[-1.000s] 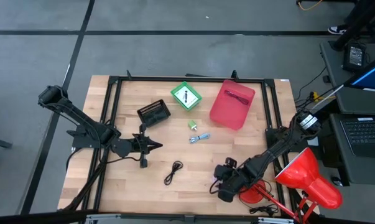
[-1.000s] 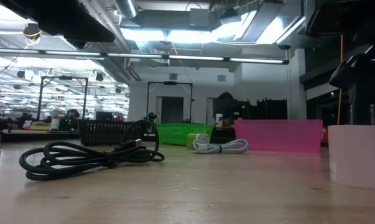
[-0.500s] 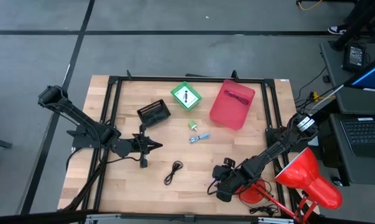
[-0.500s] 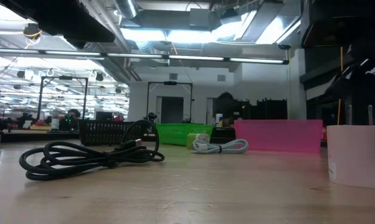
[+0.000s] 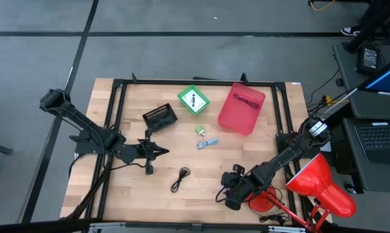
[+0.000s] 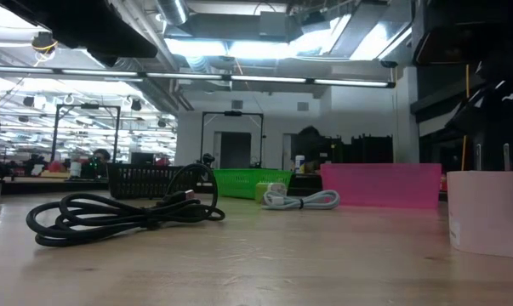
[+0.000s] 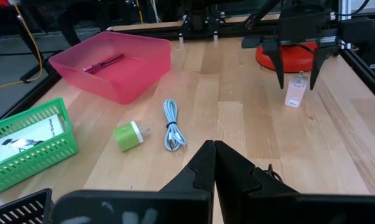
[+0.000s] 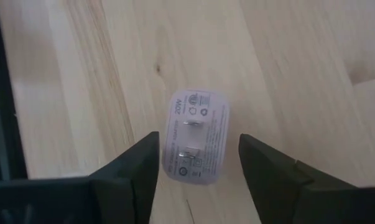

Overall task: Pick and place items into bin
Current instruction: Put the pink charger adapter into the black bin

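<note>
A white wall charger [image 8: 196,146] lies on the wood with its prongs up, near the table's near right part. My right gripper [image 5: 223,191] is open above it, one finger on each side of it, a narrow gap left on both sides. The left wrist view shows the same charger [image 7: 294,94] under those fingers. My left gripper [image 5: 160,152] is shut and waits at mid-left, touching nothing. A coiled black cable [image 5: 180,178], a green adapter [image 5: 200,130] and a blue-grey cable [image 5: 208,143] lie loose on the table. The pink bin [image 5: 237,115] holds a red cable [image 5: 248,99].
A green basket [image 5: 185,103] with a white marked card and a black basket [image 5: 160,117] stand toward the far side. The red desk lamp [image 5: 321,184] and its base sit just right of my right arm. A black frame rail [image 5: 110,123] runs around the table.
My right gripper has closed a little over the white charger; its fingers now stand beside the charger in the low view. The charger has stayed where it was.
</note>
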{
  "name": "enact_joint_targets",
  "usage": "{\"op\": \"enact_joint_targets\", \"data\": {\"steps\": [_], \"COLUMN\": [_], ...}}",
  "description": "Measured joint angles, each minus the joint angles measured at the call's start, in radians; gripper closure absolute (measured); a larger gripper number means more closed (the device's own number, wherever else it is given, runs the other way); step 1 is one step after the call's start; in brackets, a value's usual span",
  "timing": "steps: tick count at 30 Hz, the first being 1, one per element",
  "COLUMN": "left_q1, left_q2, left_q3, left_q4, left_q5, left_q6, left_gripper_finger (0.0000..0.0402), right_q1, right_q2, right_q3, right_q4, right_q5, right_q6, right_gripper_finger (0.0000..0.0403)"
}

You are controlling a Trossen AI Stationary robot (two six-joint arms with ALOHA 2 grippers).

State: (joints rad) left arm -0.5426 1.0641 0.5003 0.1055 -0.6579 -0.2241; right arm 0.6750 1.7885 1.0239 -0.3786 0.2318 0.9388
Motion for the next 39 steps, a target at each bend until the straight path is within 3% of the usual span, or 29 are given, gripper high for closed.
{"op": "enact_joint_targets", "data": {"steps": [8,23,35,39], "left_q1": [0.000,0.000,0.002,0.002], "left_q2": [0.000,0.000,0.000,0.000], "left_q3": [0.000,0.000,0.000,0.000], "left_q4": [0.000,0.000,0.000,0.003], "left_q5": [0.000,0.003,-0.005,-0.020], "left_q6": [0.000,0.000,0.002,0.048], "left_gripper_finger": [0.0400,0.0400,0.0400,0.0400], "right_q1": [-0.005,-0.070,-0.181,-0.222], "right_q2": [-0.001,-0.047,-0.254,-0.274], "right_q3": [0.002,0.001,0.001,0.001], "right_q4": [0.002,-0.001,-0.013,0.003], "right_q5": [-0.034,-0.038,0.215,0.244], "right_q6": [-0.001,-0.057,-0.378,-0.431], "right_gripper_finger": [0.0312,0.0312,0.0312,0.0312]}}
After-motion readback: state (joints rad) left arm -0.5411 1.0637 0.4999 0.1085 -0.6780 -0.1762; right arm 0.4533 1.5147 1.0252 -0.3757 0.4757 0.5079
